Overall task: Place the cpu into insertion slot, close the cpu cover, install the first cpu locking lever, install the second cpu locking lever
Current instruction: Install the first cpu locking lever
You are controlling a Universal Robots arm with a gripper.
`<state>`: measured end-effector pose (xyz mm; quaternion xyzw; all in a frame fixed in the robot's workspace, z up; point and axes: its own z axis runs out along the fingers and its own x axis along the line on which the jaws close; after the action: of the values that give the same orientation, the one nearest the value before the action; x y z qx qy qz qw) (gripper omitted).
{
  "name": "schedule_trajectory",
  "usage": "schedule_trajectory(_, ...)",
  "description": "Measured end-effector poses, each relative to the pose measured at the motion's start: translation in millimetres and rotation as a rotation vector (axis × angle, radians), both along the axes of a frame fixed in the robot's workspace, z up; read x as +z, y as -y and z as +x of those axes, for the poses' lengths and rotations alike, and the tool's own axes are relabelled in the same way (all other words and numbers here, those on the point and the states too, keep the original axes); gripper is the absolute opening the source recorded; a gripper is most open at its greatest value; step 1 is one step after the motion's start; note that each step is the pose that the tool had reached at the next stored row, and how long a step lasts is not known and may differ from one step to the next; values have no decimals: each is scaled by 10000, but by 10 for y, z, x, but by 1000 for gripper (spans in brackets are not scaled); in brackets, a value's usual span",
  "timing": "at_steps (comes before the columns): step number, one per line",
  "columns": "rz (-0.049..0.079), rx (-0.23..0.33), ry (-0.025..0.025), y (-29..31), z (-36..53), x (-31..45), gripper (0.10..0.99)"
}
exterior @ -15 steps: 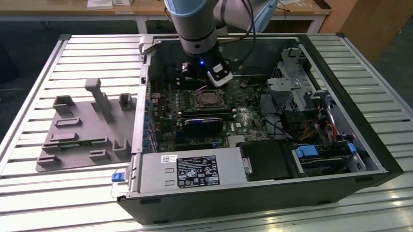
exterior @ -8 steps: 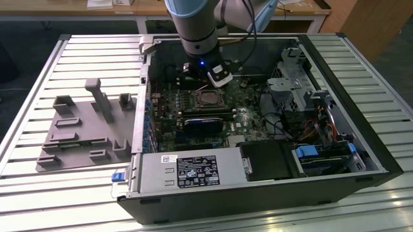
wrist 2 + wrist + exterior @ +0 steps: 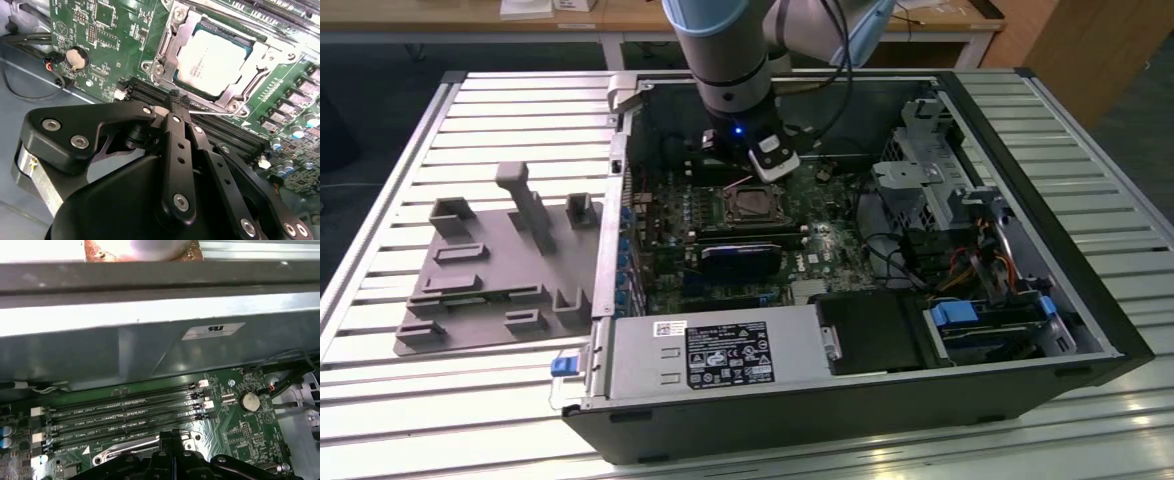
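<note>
One Universal Robots arm is extended into an opened tower case (image 3: 854, 410) that is laid on its side, so that the green motherboard (image 3: 667, 250) is presented face-up to the tool. The gripper (image 3: 177, 100) is set at the edge of the insertion slot (image 3: 754, 203), its black fingers brought tightly together with nothing broad held between them.

The cpu (image 3: 215, 60) is seated in the slot. Its pale metal top is framed by the window of the cpu cover (image 3: 172, 47), which is folded flat over it. A thin wire locking lever (image 3: 215, 113) is seen along the socket's side, right at the fingertips. The narrow, closed tips are judged to be placed there to press or hook the wire, though contact cannot be confirmed.

Long black memory slots (image 3: 125, 412) lie just beside the socket. The case is rested on a slatted metal table (image 3: 427, 120), with a grey moulded fixture (image 3: 494, 270) beside it. Wooden furniture (image 3: 1067, 40) is glimpsed behind.
</note>
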<state>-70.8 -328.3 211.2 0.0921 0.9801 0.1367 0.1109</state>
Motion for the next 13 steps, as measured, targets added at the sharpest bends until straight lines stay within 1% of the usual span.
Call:
schedule_trajectory(6, -103, -85, 1, -83, 1, -11, 102)
schedule_trajectory(8, -157, -104, 0, -108, 1, -13, 102)
schedule_trajectory(9, -233, -125, 0, -130, 1, -15, 102)
schedule_trajectory(12, -343, -158, 1, -149, 3, -20, 102)
schedule_trajectory(13, -399, -166, 1, -159, 3, -22, 102)
